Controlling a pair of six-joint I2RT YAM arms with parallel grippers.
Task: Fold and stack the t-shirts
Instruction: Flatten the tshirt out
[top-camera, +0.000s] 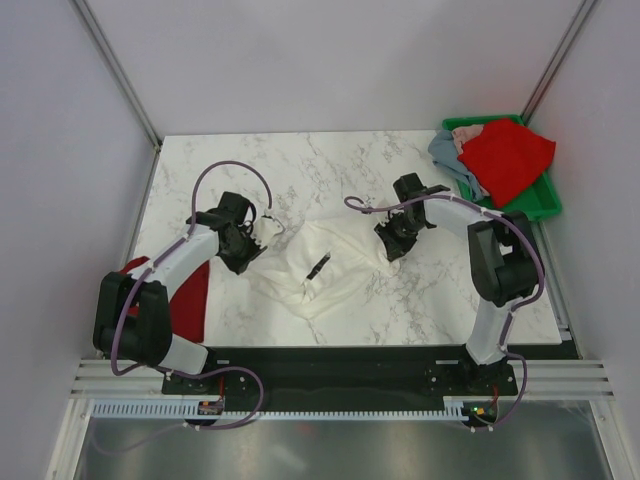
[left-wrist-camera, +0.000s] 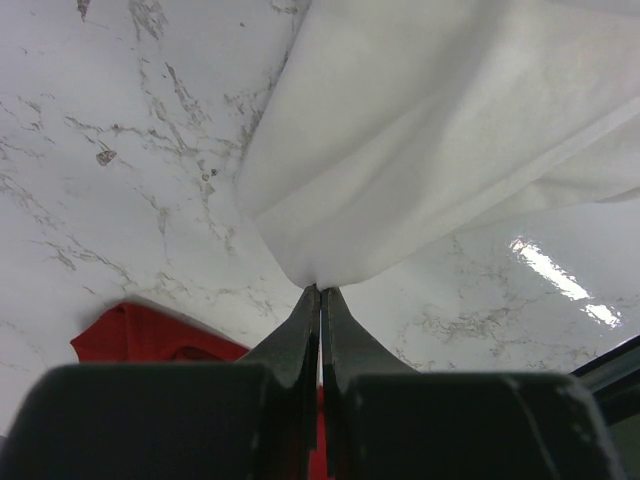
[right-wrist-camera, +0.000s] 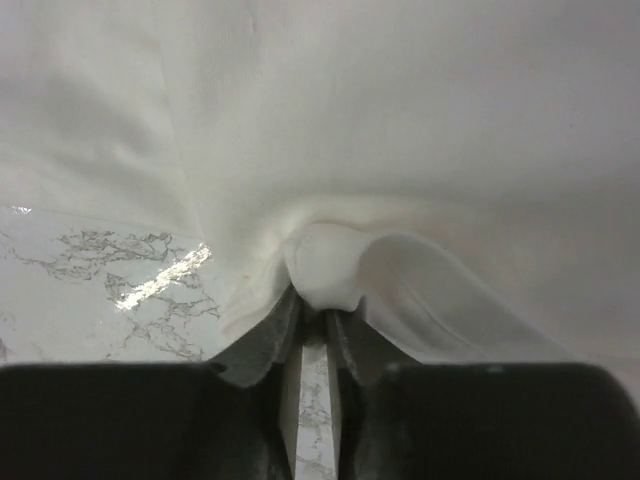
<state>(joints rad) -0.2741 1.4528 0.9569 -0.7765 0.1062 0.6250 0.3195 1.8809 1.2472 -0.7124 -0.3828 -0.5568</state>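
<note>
The large white soft cloth t-shirt (top-camera: 322, 270) lies bunched on the white marbled surface (top-camera: 330, 170), slung between the two pairs of fingers. Its small dark label (top-camera: 318, 266) shows about midway between them. The left fingers (left-wrist-camera: 303, 335) are pressed together on a pinched point of its edge, and the cloth fans away from their tips. The right fingers (right-wrist-camera: 262, 340) stand a narrow gap apart, with a rolled fold of the same shirt clamped at their tips. The shirt looks light and limp: it will likely sag, crease and hold no shape of its own, and so small a pinch may slip under a hard pull. The better holds are probably the hem or shoulder seams, where doubled fabric gives more to grip, taken at two corners of one edge so it can be drawn flat. A plain red cloth t-shirt (top-camera: 190, 300) lies to the left of the left fingers. A second red t-shirt (top-camera: 505, 155) and a grey-blue t-shirt (top-camera: 447, 150) are heaped in the green plastic bin (top-camera: 540, 205), well beyond the right fingers.
</note>
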